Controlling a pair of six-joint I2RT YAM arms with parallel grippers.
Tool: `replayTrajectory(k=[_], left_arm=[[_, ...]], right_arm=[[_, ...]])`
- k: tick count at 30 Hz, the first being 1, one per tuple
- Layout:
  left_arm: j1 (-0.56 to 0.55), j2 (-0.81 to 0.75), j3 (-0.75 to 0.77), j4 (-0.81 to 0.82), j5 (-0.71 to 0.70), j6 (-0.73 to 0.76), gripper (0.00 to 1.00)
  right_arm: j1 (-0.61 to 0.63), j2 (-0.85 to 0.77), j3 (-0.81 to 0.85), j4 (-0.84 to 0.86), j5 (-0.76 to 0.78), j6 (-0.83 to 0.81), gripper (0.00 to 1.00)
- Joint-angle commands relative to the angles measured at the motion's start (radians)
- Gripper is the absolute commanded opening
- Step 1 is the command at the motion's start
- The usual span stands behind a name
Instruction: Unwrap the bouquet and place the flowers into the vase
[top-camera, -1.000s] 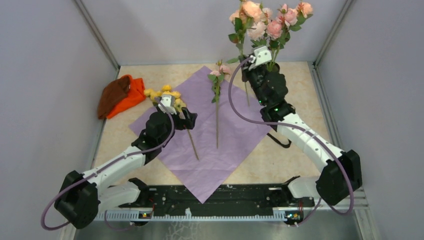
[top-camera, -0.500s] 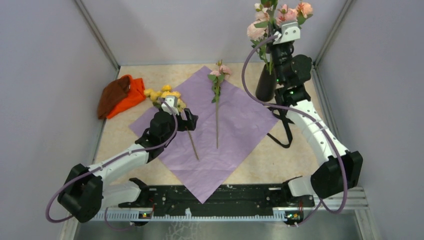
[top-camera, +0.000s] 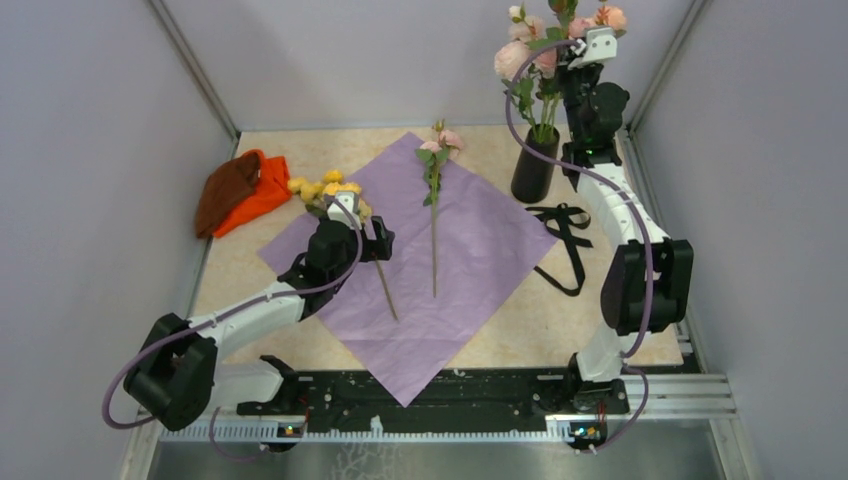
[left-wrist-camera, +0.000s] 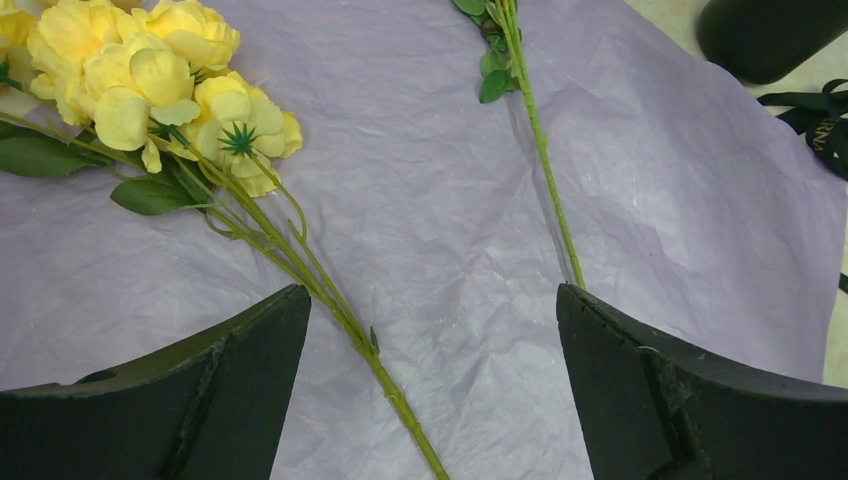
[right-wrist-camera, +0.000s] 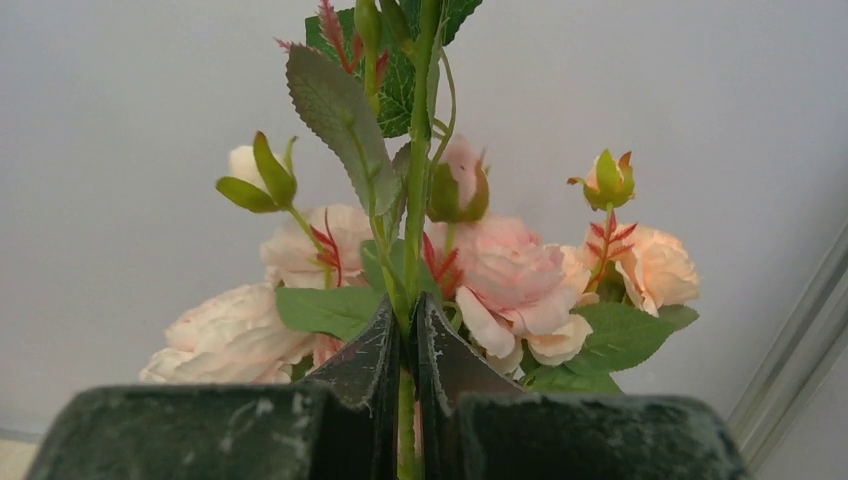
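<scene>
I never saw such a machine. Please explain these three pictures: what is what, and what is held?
Two white-and-black robot arms stand at a beige table's near edge. The wide picture looks down from above and behind; the other two come from a camera on each wrist. On the table lies a crumpled lilac paper sheet bearing a yellow-flowered stem and a pink-flowered stem. Beside it: a loose black ribbon, an orange-and-brown cloth bundle, a tall black vase. The left hand is open and empty, above the yellow stem. The right hand is shut on a green stem of pink roses above the vase.
</scene>
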Motion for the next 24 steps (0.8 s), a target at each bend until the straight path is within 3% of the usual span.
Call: replayTrajectory(k=[1, 11, 14, 17, 20, 24], left_arm=[[-0.004, 0.017, 0.038, 0.007, -0.033, 0.022, 0.99], [-0.004, 0.001, 0.023, -0.009, -0.011, 0.003, 0.99], [-0.004, 0.002, 0.019, -0.006, -0.01, -0.001, 0.99], [-0.004, 0.014, 0.017, 0.003, 0.003, -0.003, 0.99], [-0.004, 0.026, 0.018, 0.007, 0.014, -0.005, 0.99], [-0.004, 0.033, 0.023, 0.01, 0.027, -0.008, 0.99]], right_arm=[[-0.027, 0.013, 0.053, 0.103, -0.06, 0.093, 0.0], [-0.031, 0.005, -0.059, 0.145, -0.087, 0.155, 0.0], [-0.031, -0.004, -0.058, 0.14, -0.086, 0.15, 0.31], [-0.031, -0.018, -0.064, 0.143, -0.076, 0.142, 0.53], [-0.031, -0.045, -0.07, 0.142, -0.073, 0.131, 0.62], [-0.031, -0.085, -0.089, 0.14, -0.078, 0.127, 0.63]])
